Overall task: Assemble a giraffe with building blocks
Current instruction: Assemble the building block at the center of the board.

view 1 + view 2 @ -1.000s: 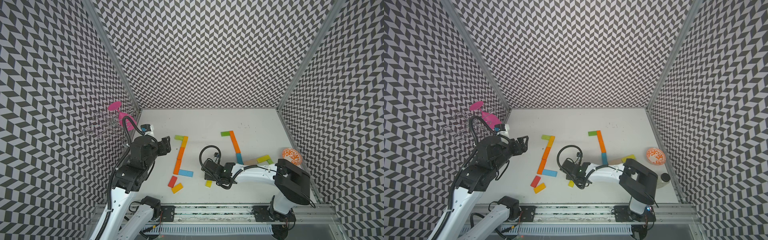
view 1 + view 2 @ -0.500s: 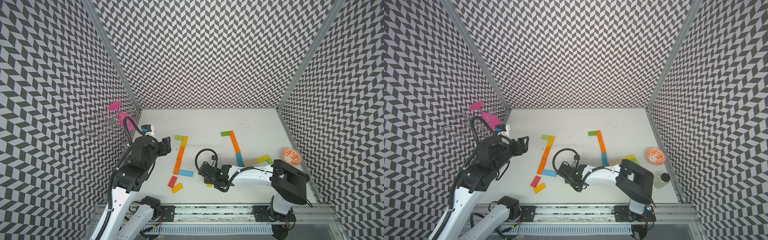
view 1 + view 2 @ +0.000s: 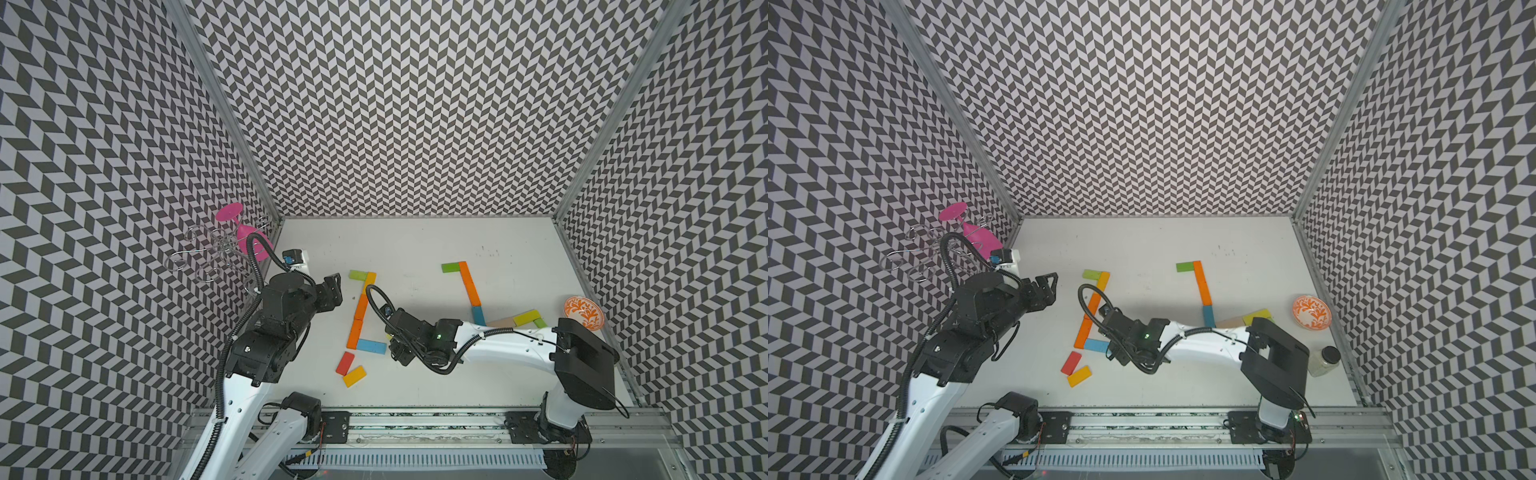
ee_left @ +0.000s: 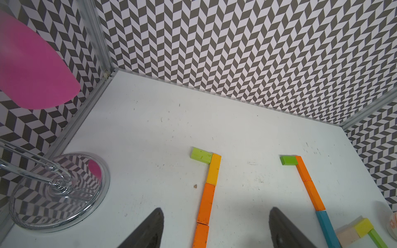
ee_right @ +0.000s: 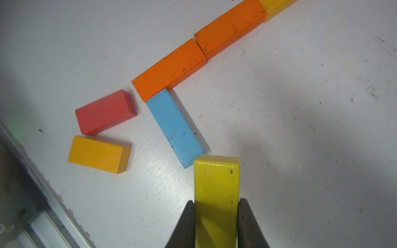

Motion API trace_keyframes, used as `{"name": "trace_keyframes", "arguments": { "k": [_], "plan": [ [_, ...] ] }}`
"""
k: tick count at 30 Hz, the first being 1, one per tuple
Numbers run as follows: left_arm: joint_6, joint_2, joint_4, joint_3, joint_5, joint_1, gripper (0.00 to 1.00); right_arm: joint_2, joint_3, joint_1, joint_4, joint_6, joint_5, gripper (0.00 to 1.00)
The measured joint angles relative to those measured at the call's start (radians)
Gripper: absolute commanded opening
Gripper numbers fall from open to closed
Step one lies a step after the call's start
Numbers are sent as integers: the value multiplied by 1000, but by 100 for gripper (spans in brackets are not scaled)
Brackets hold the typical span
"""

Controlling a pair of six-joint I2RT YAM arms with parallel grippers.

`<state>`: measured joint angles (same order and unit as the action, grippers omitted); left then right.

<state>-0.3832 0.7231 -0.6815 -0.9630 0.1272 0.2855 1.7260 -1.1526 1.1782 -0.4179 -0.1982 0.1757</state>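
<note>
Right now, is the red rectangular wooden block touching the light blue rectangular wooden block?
No, the right wrist view shows bare table between the red wooden block and the light blue wooden block.

Bright, even overhead light here, soft grey shadow on the table (image 3: pixel 415 249) under the right arm (image 3: pixel 511 343) — chevron walls (image 3: pixel 685 208) bowing at three and nine o'clock in both top views, pink glass (image 4: pixel 32 70) blurred at the left wrist lens.
</note>
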Motion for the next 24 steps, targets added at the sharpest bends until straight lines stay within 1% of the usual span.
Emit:
{"name": "trace_keyframes", "arguments": {
  "k": [5, 11, 13, 16, 19, 22, 24],
  "plan": [
    [0, 0, 0, 0, 4, 0, 78, 0, 43, 0, 3, 167, -62, 20],
    [0, 0, 0, 0, 6, 0, 78, 7, 92, 0, -1, 286, -113, 28],
    [0, 0, 0, 0, 6, 0, 78, 19, 97, 0, 0, 313, -124, 34],
    [0, 0, 0, 0, 6, 0, 78, 39, 106, 0, 2, 348, -130, 48],
    [0, 0, 0, 0, 6, 0, 78, 51, 112, 0, 0, 371, -138, 55],
    [0, 0, 0, 0, 6, 0, 78, 61, 116, 0, 0, 384, -141, 55],
    [0, 0, 0, 0, 6, 0, 78, 61, 116, 0, 1, 390, -140, 49]
  ]
}}
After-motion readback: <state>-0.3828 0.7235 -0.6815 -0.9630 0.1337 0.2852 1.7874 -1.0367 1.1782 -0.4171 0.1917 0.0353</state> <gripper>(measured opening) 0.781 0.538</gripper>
